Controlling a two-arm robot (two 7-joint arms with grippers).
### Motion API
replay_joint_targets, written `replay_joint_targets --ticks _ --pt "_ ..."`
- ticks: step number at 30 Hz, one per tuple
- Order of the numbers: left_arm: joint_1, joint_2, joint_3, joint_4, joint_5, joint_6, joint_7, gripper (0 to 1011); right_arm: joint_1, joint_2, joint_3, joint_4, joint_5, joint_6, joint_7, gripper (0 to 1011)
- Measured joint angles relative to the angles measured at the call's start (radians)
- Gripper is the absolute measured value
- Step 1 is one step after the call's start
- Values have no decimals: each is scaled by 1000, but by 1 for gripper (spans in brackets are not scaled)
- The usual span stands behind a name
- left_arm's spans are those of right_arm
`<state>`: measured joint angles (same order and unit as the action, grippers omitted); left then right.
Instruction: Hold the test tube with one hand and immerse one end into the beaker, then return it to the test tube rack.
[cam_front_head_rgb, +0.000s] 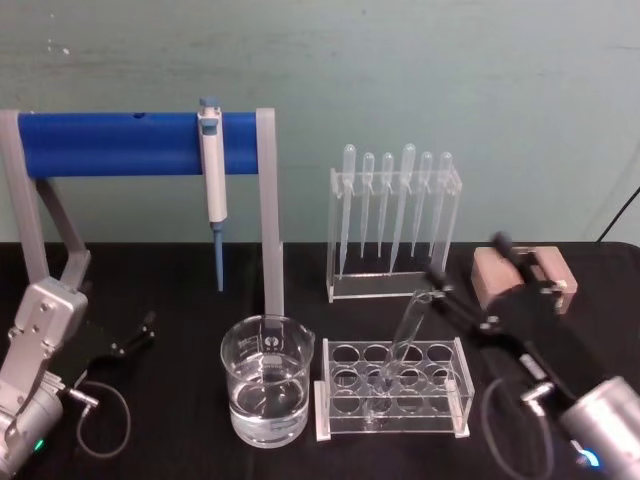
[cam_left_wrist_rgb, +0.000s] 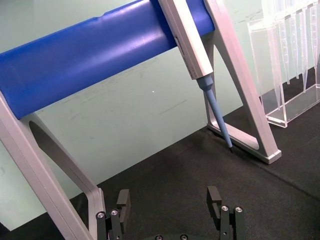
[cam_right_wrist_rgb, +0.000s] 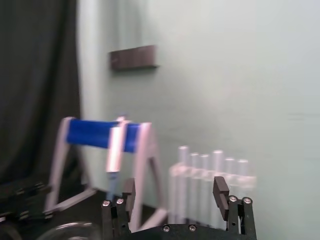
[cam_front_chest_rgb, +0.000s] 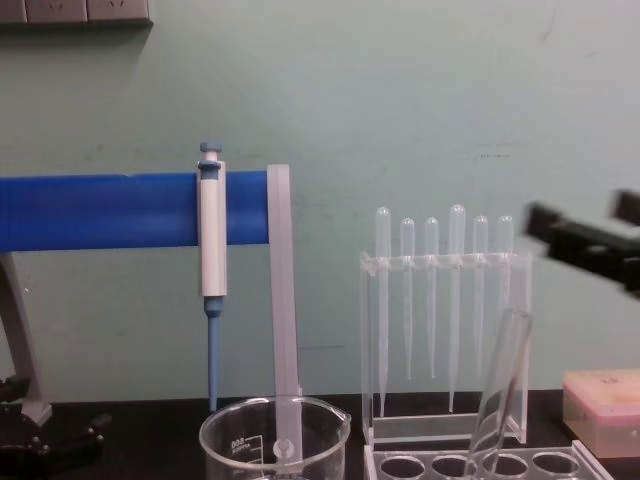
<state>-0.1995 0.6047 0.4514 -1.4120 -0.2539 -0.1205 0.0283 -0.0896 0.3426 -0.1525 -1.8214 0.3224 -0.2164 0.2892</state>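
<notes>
In the head view the right gripper, fingers apart, hovers near the test tube leaning in its rack beside the beaker; the chest view shows thin, slippery glass best pinched gently below the rim.

Head looks down; chest level (both: beaker).

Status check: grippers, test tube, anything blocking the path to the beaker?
Right gripper open, beside the test tube's top, not holding. Left gripper open, parked at table's left. Tube leans in the rack; beaker just left. Nothing between.
</notes>
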Motion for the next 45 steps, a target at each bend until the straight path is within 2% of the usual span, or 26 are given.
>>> replay_joint_targets --ticks 1,3,10,14,17,19,22,26,32,36,45 --pt "0 0 0 0 0 0 0 1000 0 0 0 0 0 0 0 964" --pt "0 0 0 0 0 0 0 1000 -31 -11 54 2 7 -37 -25 1002" --pt "0 0 0 0 0 0 0 1000 -82 -39 153 38 -7 -76 -93 1002" --pt "0 0 0 0 0 0 0 1000 -89 -46 170 65 -38 -68 -120 1002" --pt "0 0 0 0 0 0 0 1000 -75 -45 160 110 -113 -11 -151 1002" --pt "0 0 0 0 0 0 0 1000 -63 -44 151 131 -137 11 -155 1002" --pt "0 0 0 0 0 0 0 1000 -15 -43 123 193 -186 56 -155 1002" --pt "0 0 0 0 0 0 0 1000 29 -46 99 244 -218 80 -143 1002" --pt "0 0 0 0 0 0 0 1000 97 -65 63 329 -295 97 -142 1002" --pt "0 0 0 0 0 0 0 1000 106 -74 56 345 -321 88 -148 1002" --pt "0 0 0 0 0 0 0 1000 103 -71 59 340 -314 89 -148 1002"
